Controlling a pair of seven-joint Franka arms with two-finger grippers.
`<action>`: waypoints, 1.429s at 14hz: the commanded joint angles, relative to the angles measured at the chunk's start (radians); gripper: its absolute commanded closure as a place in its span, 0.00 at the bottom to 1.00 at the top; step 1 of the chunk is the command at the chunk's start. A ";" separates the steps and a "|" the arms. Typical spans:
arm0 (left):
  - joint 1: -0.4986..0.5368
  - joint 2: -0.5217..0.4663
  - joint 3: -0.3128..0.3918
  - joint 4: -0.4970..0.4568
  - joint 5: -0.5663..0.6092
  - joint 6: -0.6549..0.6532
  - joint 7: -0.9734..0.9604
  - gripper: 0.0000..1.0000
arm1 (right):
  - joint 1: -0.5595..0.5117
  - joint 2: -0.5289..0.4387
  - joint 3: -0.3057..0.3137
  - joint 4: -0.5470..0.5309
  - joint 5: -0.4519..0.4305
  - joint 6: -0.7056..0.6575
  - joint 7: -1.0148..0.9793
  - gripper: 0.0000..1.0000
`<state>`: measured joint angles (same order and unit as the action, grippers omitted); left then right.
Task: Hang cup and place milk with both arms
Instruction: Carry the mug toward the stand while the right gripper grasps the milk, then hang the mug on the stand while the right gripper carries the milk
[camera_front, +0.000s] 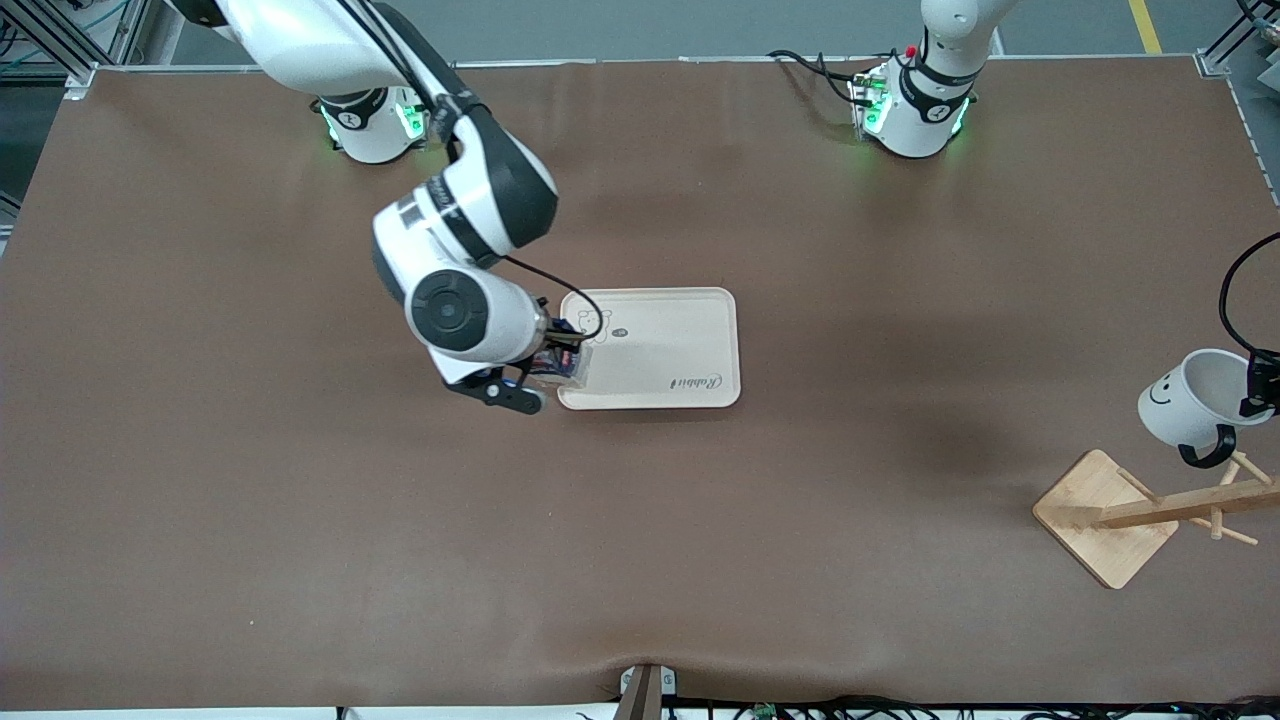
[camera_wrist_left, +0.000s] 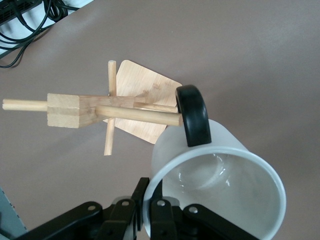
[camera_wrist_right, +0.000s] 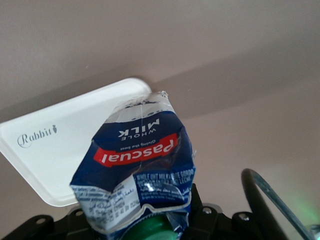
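Note:
My left gripper (camera_front: 1262, 392) is shut on the rim of the white cup (camera_front: 1195, 397) and holds it tilted in the air over the wooden rack (camera_front: 1140, 512) at the left arm's end of the table. In the left wrist view the gripper (camera_wrist_left: 149, 200) pinches the cup's wall (camera_wrist_left: 220, 185), and the black handle (camera_wrist_left: 194, 114) touches the tip of a rack peg (camera_wrist_left: 137, 115). My right gripper (camera_front: 560, 362) is shut on the blue milk carton (camera_front: 566, 357) over the corner of the beige tray (camera_front: 690, 345). The right wrist view shows the carton (camera_wrist_right: 137, 170), its green cap and the tray (camera_wrist_right: 60, 150).
The rack has a square wooden base (camera_front: 1100, 505) and several pegs on an upright post. Cables run along the table edge nearest the front camera. The brown tabletop (camera_front: 300, 520) spreads wide around the tray.

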<state>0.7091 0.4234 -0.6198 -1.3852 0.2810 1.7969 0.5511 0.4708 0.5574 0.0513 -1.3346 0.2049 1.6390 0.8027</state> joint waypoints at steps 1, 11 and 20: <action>0.001 0.023 0.003 0.028 0.018 0.004 0.023 1.00 | -0.128 -0.048 0.013 0.002 0.014 -0.086 -0.113 1.00; 0.009 0.051 0.023 0.028 -0.011 0.044 0.044 0.01 | -0.504 -0.066 -0.002 -0.111 -0.459 -0.095 -0.509 1.00; 0.001 -0.023 -0.040 0.015 -0.052 -0.108 -0.270 0.00 | -0.699 -0.146 0.013 -0.352 -0.247 0.189 -0.790 1.00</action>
<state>0.7093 0.4391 -0.6330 -1.3678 0.2402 1.7563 0.3522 -0.2177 0.4960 0.0441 -1.5633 -0.0757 1.7665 0.0120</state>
